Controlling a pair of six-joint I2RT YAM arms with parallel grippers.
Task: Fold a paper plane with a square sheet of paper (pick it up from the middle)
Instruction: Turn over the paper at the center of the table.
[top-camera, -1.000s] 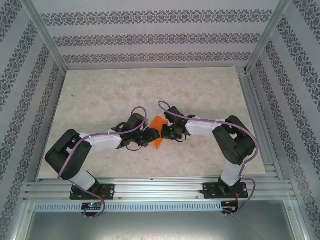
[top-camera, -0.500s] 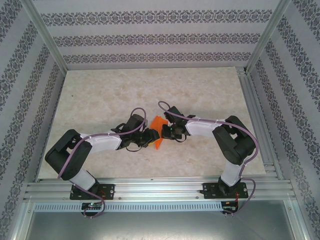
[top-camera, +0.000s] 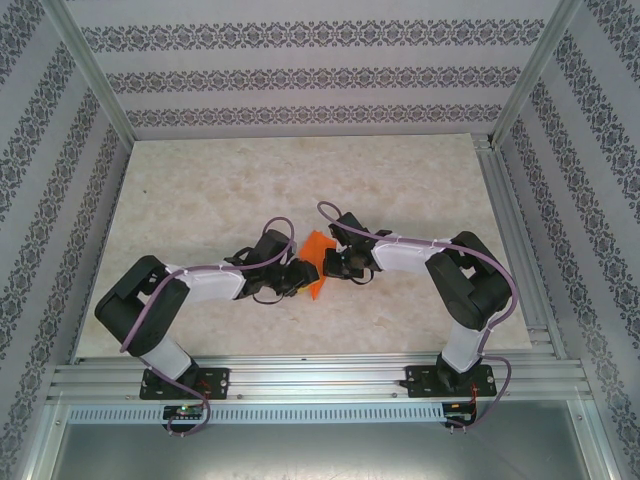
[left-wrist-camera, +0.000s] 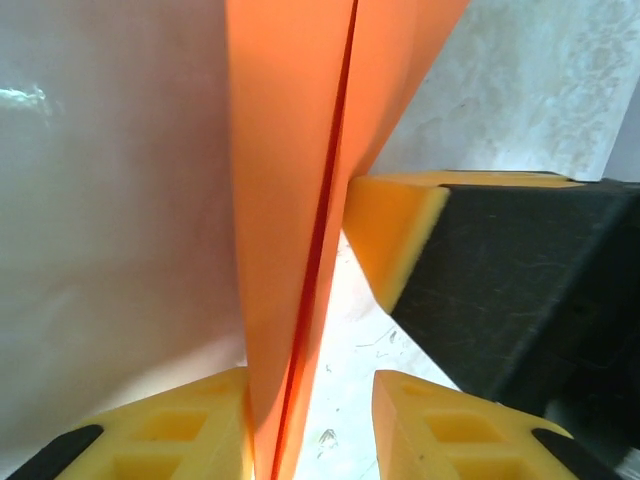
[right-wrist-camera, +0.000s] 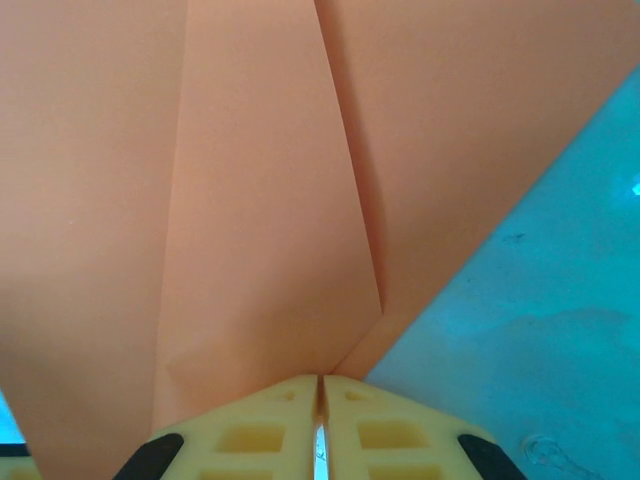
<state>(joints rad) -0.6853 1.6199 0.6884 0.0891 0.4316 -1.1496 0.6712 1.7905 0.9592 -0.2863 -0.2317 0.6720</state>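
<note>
Centrally, paper (top-camera: 317, 247) (between left gripper's fingers)

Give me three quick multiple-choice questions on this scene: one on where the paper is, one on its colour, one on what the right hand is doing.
1. Where is the folded paper?
A. far off to the left
B. between the left hand and the right hand
C. far off to the right
2. What colour is it?
A. blue
B. white
C. orange
3. The right hand's fingers are:
A. almost shut at the paper's edge
B. wide open
C. clear of the paper

Answers: 1 B, the top view shows it between them. 2 C, it looks orange from above. 3 A, the right wrist view shows them almost together at the paper's edge.
</note>
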